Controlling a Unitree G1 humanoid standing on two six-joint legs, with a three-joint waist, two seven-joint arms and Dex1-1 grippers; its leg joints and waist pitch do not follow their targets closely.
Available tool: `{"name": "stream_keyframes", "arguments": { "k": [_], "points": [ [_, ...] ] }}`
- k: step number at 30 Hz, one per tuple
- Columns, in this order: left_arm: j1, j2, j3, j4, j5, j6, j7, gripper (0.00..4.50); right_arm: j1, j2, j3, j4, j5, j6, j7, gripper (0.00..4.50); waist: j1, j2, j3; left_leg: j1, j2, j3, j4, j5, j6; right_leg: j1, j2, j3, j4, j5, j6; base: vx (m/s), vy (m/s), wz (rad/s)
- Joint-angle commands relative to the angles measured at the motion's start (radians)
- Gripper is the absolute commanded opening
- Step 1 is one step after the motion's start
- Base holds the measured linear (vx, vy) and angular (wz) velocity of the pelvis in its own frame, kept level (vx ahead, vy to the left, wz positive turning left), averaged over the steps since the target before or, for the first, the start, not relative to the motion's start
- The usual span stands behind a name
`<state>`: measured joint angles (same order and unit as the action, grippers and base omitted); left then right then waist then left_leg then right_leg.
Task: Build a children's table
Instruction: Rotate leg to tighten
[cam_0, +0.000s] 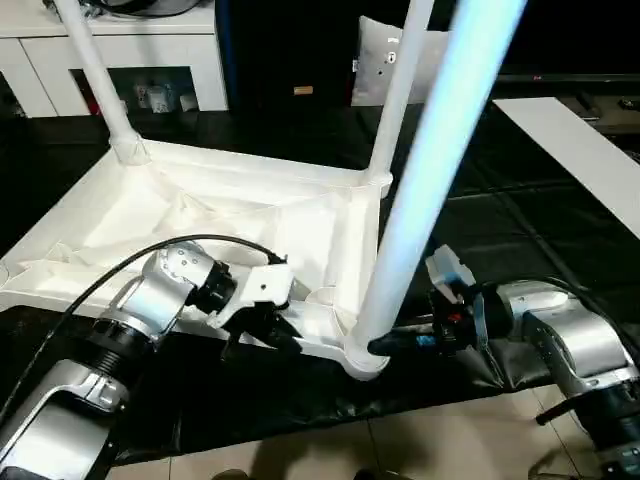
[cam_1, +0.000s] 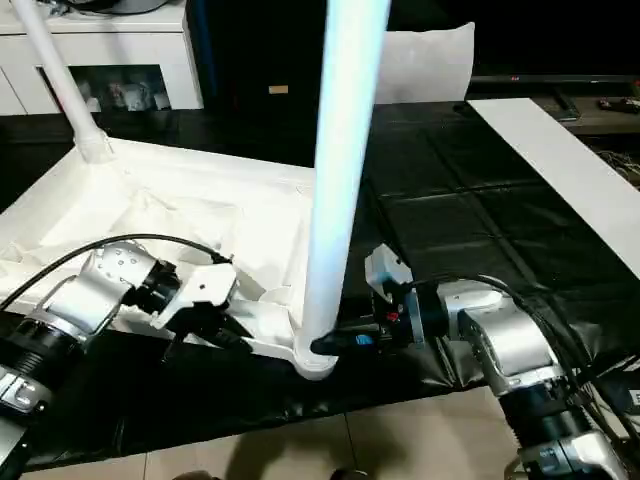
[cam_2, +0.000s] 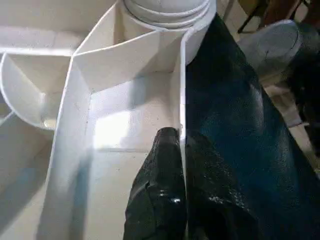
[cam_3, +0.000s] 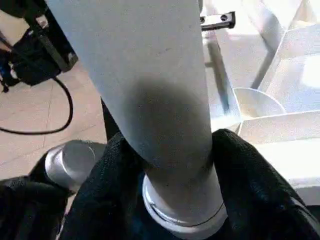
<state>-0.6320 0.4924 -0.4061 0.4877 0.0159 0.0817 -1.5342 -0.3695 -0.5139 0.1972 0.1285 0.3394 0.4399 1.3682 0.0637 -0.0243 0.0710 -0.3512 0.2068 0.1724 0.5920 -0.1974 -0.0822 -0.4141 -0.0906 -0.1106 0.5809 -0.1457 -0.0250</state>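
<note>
The white tabletop (cam_0: 200, 215) lies upside down on a black mat, rim up. Three white legs stand in its corner sockets: one at the far left (cam_0: 95, 70), one at the far right (cam_0: 400, 90), and a near one (cam_0: 420, 180) close to me. My left gripper (cam_0: 275, 335) is shut on the near rim wall; in the left wrist view its fingers (cam_2: 160, 190) pinch that wall from both sides. My right gripper (cam_0: 385, 343) is at the base of the near leg. The right wrist view shows its fingers (cam_3: 100, 195) pressed on either side of the leg (cam_3: 150, 90), just above the socket.
The black mat (cam_0: 500, 220) covers a table under the tabletop, with floor tiles (cam_0: 400, 445) below its near edge. A flat white board strip (cam_0: 590, 150) lies at the right. A pillow-like bag (cam_0: 375, 65) and a white cabinet (cam_0: 130, 50) stand behind.
</note>
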Motion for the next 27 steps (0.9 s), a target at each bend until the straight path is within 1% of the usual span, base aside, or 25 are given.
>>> {"name": "stream_keyframes", "arguments": {
  "k": [1, 2, 3, 4, 5, 6, 7, 8, 9, 10, 11, 12, 14, 15, 16, 17, 18, 19, 20, 21, 22, 23, 25, 26, 27],
  "points": [
    [-0.021, -0.032, -0.003, -0.022, -0.010, 0.037, 0.021, 0.00, 0.013, 0.025, -0.012, -0.046, 0.053, 0.043, -0.021, 1.94, -0.003, -0.004, -0.067, 0.003, 0.026, 0.003, -0.069, -0.164, 0.056, 0.061, -0.054, 0.056, -0.066, -0.342, -0.183, 0.000, 0.000, 0.00],
    [-0.021, -0.052, 0.009, -0.027, -0.012, 0.078, 0.062, 0.00, 0.033, 0.044, -0.020, -0.074, 0.060, 0.062, -0.062, 1.94, -0.005, -0.005, -0.066, 0.002, 0.026, 0.003, -0.069, -0.170, 0.053, 0.062, -0.055, 0.056, -0.066, -0.358, -0.176, 0.000, 0.000, 0.00],
    [-0.022, -0.072, 0.018, -0.029, -0.008, 0.118, 0.106, 0.00, 0.050, 0.064, -0.023, -0.097, 0.056, 0.072, -0.107, 1.94, -0.005, -0.007, -0.065, 0.003, 0.023, 0.001, -0.069, -0.175, 0.045, 0.061, -0.056, 0.055, -0.073, -0.407, -0.155, 0.000, 0.000, 0.00],
    [-0.023, -0.089, 0.023, -0.030, -0.002, 0.146, 0.143, 0.00, 0.063, 0.081, -0.025, -0.111, 0.047, 0.080, -0.149, 1.94, -0.005, -0.007, -0.065, 0.003, 0.023, 0.001, -0.069, -0.175, 0.045, 0.061, -0.056, 0.055, -0.073, -0.407, -0.155, 0.000, 0.000, 0.00],
    [-0.023, -0.115, 0.032, -0.032, 0.003, 0.185, 0.193, 0.00, 0.079, 0.105, -0.024, -0.125, 0.029, 0.082, -0.202, 1.94, -0.011, -0.004, -0.059, 0.004, 0.024, 0.000, -0.072, -0.184, 0.031, 0.057, -0.054, 0.053, -0.080, -0.445, -0.136, 0.000, 0.000, 0.00],
    [-0.025, -0.138, 0.041, -0.033, 0.003, 0.220, 0.231, 0.00, 0.088, 0.128, -0.024, -0.128, 0.009, 0.082, -0.253, 1.94, -0.013, -0.005, -0.058, 0.003, 0.021, -0.001, -0.072, -0.197, 0.028, 0.058, -0.054, 0.049, -0.084, -0.480, -0.124, 0.000, 0.000, 0.00],
    [-0.030, -0.178, 0.054, -0.031, 0.009, 0.259, 0.296, 0.00, 0.094, 0.176, -0.035, -0.123, -0.020, 0.101, -0.351, 1.94, -0.017, -0.006, -0.059, 0.005, 0.017, -0.003, -0.070, -0.207, 0.019, 0.057, -0.056, 0.046, -0.090, -0.532, -0.101, 0.000, 0.000, 0.00],
    [-0.032, -0.194, 0.057, -0.032, 0.009, 0.282, 0.322, 0.00, 0.096, 0.195, -0.038, -0.122, -0.029, 0.106, -0.387, 1.94, -0.023, -0.007, -0.058, 0.004, 0.017, -0.003, -0.071, -0.208, 0.015, 0.056, -0.055, 0.046, -0.093, -0.545, -0.094, 0.000, 0.000, 0.00],
    [-0.034, -0.210, 0.060, -0.034, 0.007, 0.312, 0.343, 0.00, 0.098, 0.214, -0.041, -0.122, -0.036, 0.102, -0.420, 1.94, -0.038, -0.008, -0.059, -0.004, 0.012, -0.008, -0.070, -0.214, 0.011, 0.062, -0.054, 0.039, -0.097, -0.569, -0.072, 0.000, 0.000, 0.00],
    [-0.037, -0.225, 0.063, -0.032, 0.008, 0.334, 0.364, 0.00, 0.099, 0.234, -0.044, -0.120, -0.047, 0.107, -0.460, 1.94, -0.041, -0.006, -0.059, -0.004, 0.012, -0.008, -0.069, -0.218, 0.015, 0.060, -0.055, 0.038, -0.100, -0.574, -0.068, 0.000, 0.000, 0.00],
    [-0.037, -0.225, 0.063, -0.032, 0.008, 0.334, 0.364, 0.00, 0.099, 0.234, -0.044, -0.120, -0.047, 0.107, -0.460, 1.94, -0.045, -0.007, -0.058, -0.003, 0.010, -0.007, -0.068, -0.222, 0.019, 0.057, -0.053, 0.038, -0.104, -0.580, -0.064, 0.000, 0.000, 0.00],
    [-0.056, -0.268, 0.078, -0.003, 0.016, 0.364, 0.437, 0.00, 0.093, 0.292, -0.056, -0.102, -0.083, 0.116, -0.571, 1.93, -0.052, -0.005, -0.058, 0.001, 0.006, -0.006, -0.065, -0.233, 0.029, 0.053, -0.053, 0.037, -0.109, -0.591, -0.062, 0.000, 0.000, 0.00],
    [-0.085, -0.314, 0.101, 0.046, 0.023, 0.367, 0.524, 0.00, 0.075, 0.367, -0.083, -0.063, -0.126, 0.125, -0.719, 1.92, -0.061, -0.005, -0.055, 0.003, 0.001, -0.004, -0.061, -0.245, 0.033, 0.044, -0.048, 0.032, -0.118, -0.616, -0.058, 0.000, 0.000, 0.00],
    [-0.099, -0.337, 0.113, 0.065, 0.029, 0.371, 0.563, 0.00, 0.062, 0.413, -0.106, -0.037, -0.143, 0.130, -0.810, 1.91, -0.065, -0.005, -0.056, 0.005, -0.002, -0.006, -0.058, -0.258, 0.027, 0.044, -0.048, 0.024, -0.123, -0.648, -0.044, 0.000, 0.000, 0.00],
    [-0.123, -0.369, 0.129, 0.097, 0.036, 0.357, 0.619, 0.00, 0.036, 0.485, -0.150, 0.009, -0.162, 0.137, -0.957, 1.91, -0.067, -0.002, -0.055, 0.006, -0.002, -0.009, -0.058, -0.264, 0.023, 0.042, -0.049, 0.020, -0.128, -0.665, -0.033, 0.000, 0.000, 0.00],
    [-0.125, -0.372, 0.131, 0.100, 0.037, 0.355, 0.624, 0.00, 0.034, 0.491, -0.154, 0.013, -0.163, 0.137, -0.969, 1.91, -0.070, -0.001, -0.055, 0.006, -0.003, -0.009, -0.058, -0.270, 0.022, 0.042, -0.049, 0.018, -0.131, -0.669, -0.028, 0.000, 0.000, 0.00],
    [-0.134, -0.385, 0.136, 0.114, 0.043, 0.341, 0.645, 0.00, 0.024, 0.525, -0.174, 0.030, -0.164, 0.128, -1.015, 1.91, -0.073, 0.009, -0.060, 0.011, 0.001, -0.015, -0.060, -0.279, 0.017, 0.044, -0.053, 0.015, -0.130, -0.643, -0.033, 0.000, 0.000, 0.00],
    [-0.142, -0.393, 0.136, 0.125, 0.048, 0.325, 0.656, 0.00, 0.014, 0.547, -0.178, 0.041, -0.165, 0.110, -1.033, 1.91, -0.078, 0.007, -0.061, 0.005, 0.007, -0.018, -0.066, -0.284, 0.023, 0.050, -0.051, 0.015, -0.125, -0.593, -0.044, 0.000, 0.000, 0.00],
    [-0.152, -0.400, 0.133, 0.133, 0.057, 0.298, 0.663, 0.00, 0.001, 0.578, -0.181, 0.054, -0.177, 0.057, -1.067, 1.91, -0.080, 0.007, -0.061, 0.001, 0.007, -0.017, -0.068, -0.286, 0.028, 0.052, -0.050, 0.016, -0.124, -0.573, -0.047, 0.000, 0.000, 0.00],
    [-0.154, -0.400, 0.131, 0.134, 0.059, 0.285, 0.663, 0.00, -0.004, 0.589, -0.184, 0.059, -0.180, 0.035, -1.084, 2.25, -0.083, 0.016, -0.062, 0.004, 0.011, -0.018, -0.072, -0.298, 0.030, 0.050, -0.052, 0.019, -0.122, -0.542, -0.059, 0.000, 0.000, 0.00],
    [-0.155, -0.399, 0.128, 0.132, 0.061, 0.280, 0.660, 0.00, -0.006, 0.600, -0.190, 0.059, -0.180, 0.030, -1.096, 2.45, -0.088, 0.012, -0.063, 0.001, 0.012, -0.020, -0.074, -0.304, 0.030, 0.054, -0.051, 0.021, -0.116, -0.516, -0.071, 0.000, 0.000, 0.00],
    [-0.155, -0.399, 0.128, 0.132, 0.062, 0.279, 0.659, 0.00, -0.007, 0.602, -0.191, 0.060, -0.180, 0.030, -1.098, 2.59, -0.088, 0.012, -0.063, 0.000, 0.012, -0.020, -0.076, -0.302, 0.033, 0.056, -0.052, 0.023, -0.114, -0.503, -0.078, 0.000, 0.000, 0.00],
    [-0.157, -0.388, 0.119, 0.137, 0.066, 0.246, 0.643, 0.00, -0.004, 0.614, -0.198, 0.053, -0.193, 0.014, -1.118, 2.62, -0.085, 0.014, -0.066, 0.000, 0.015, -0.016, -0.077, -0.277, 0.039, 0.057, -0.054, 0.033, -0.104, -0.442, -0.111, 0.000, 0.000, 0.00],
    [-0.157, -0.383, 0.118, 0.141, 0.066, 0.242, 0.636, 0.00, 0.000, 0.616, -0.202, 0.048, -0.200, 0.002, -1.127, 2.73, -0.084, 0.015, -0.067, -0.001, 0.015, -0.016, -0.077, -0.268, 0.041, 0.059, -0.054, 0.036, -0.101, -0.423, -0.119, 0.000, 0.000, 0.00],
    [-0.159, -0.381, 0.119, 0.149, 0.066, 0.238, 0.635, 0.00, 0.002, 0.620, -0.205, 0.047, -0.207, -0.008, -1.139, 2.88, -0.083, 0.014, -0.068, -0.002, 0.015, -0.013, -0.076, -0.249, 0.041, 0.060, -0.054, 0.039, -0.095, -0.389, -0.135, 0.000, 0.000, 0.00]
  ]
}}
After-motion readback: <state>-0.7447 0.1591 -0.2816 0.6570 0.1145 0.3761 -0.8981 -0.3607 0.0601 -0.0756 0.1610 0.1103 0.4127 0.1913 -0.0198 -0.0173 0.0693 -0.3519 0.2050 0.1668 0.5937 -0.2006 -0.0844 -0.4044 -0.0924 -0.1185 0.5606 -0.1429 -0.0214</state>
